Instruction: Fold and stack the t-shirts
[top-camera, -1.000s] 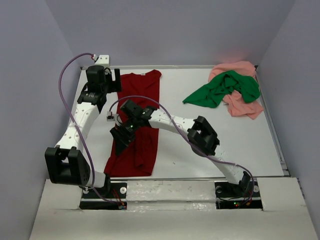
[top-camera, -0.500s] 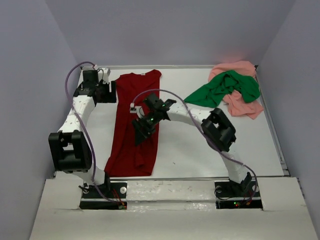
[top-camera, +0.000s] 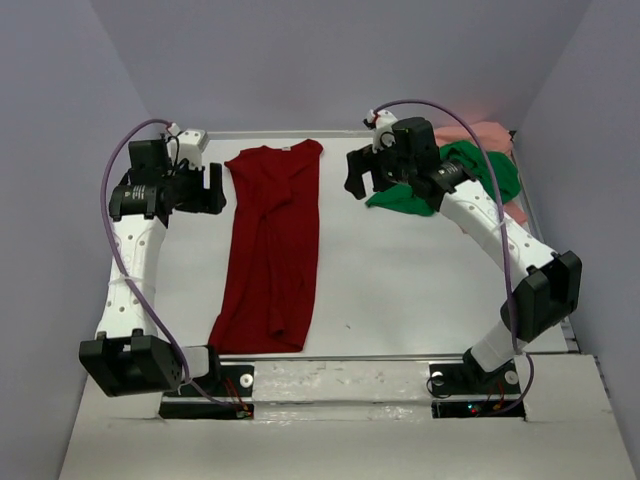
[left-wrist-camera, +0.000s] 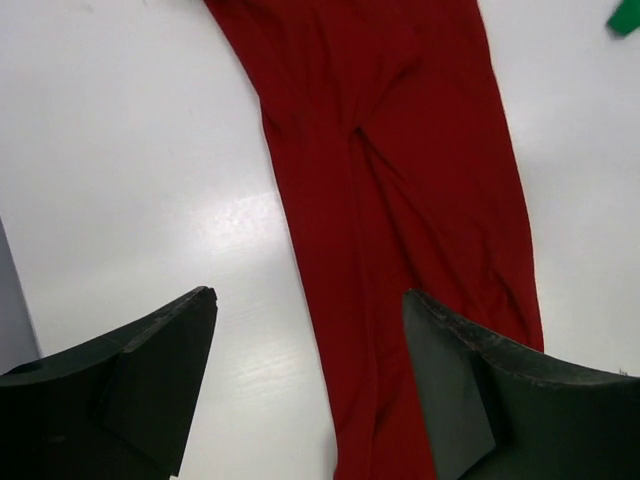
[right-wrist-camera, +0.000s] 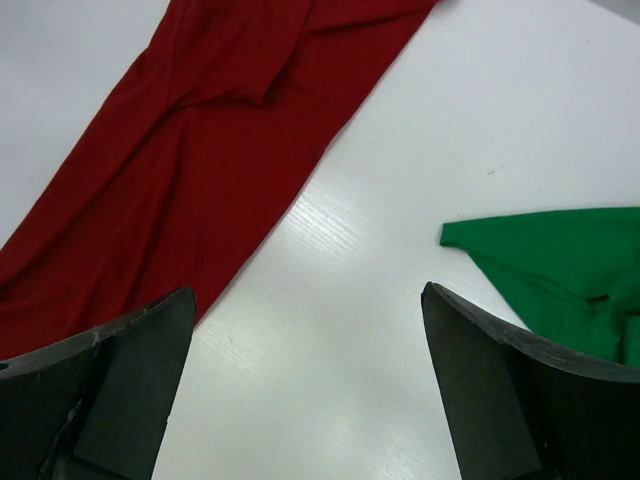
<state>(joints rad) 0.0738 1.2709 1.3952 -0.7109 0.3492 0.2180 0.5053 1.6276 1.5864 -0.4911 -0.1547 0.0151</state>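
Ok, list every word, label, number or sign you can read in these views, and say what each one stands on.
No text can be read in any view.
Dark red t-shirt: a pale neck tag shows at the collar, too small to read.
Green t-shirt, pink t-shirt and table: no print visible.

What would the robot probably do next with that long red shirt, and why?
Probably move the left gripper nearer, along the left side of the dark red t-shirt, to fold it, while the right gripper stays clear. It lies as a long narrow strip, and both grippers hover open on either side of its far, collar end, holding nothing.
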